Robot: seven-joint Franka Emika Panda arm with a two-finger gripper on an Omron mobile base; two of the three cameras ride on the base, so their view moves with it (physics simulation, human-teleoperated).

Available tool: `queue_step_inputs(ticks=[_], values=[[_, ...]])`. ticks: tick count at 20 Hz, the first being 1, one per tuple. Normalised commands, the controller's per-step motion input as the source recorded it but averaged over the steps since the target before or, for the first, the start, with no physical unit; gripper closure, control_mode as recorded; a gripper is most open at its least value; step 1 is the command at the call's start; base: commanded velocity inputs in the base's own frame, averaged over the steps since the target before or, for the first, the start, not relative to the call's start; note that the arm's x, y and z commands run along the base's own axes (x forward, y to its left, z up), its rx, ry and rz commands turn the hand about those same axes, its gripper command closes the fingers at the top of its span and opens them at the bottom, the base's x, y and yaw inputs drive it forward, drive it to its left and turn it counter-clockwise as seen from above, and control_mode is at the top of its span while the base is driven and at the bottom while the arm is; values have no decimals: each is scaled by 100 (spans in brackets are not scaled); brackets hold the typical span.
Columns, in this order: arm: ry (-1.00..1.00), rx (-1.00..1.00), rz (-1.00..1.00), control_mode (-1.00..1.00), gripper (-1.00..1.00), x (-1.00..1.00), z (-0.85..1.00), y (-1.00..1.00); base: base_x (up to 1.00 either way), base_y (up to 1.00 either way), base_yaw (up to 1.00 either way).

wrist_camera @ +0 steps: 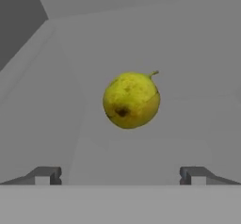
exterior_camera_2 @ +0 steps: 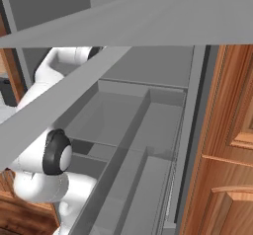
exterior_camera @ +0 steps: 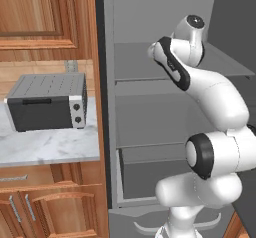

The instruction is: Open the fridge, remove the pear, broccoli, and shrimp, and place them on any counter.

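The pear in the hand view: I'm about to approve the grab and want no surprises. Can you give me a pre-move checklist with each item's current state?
1. Fridge door open, shelves exposed: ok.
2. Pear in sight ahead of the hand: ok.
3. Gripper jaws open, wider than the pear: ok.
4. Pear roughly centred between the fingertips: ok.
5. Nothing between fingertips and pear: ok.
6. Fingers around the pear: not ok, it lies beyond them.

Grey toaster oven (exterior_camera: 47, 101) near the back edge of marble; brown wooden cabinets (exterior_camera: 37, 12) above and below.
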Motion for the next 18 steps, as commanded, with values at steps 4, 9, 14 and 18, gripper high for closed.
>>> queue_step_inputs(ticks=[4, 9, 14, 18], values=[[0, 0, 1, -100, -100, 61, -12, 0, 0, 0, 0], [0, 0, 0, -100, -100, 57, -12, 0, 0, 0, 0], [0, 0, 1, -100, -100, 58, -15, -1, 0, 0, 0], [0, 0, 2, -100, -100, 38, -13, -4, 0, 0, 0]])
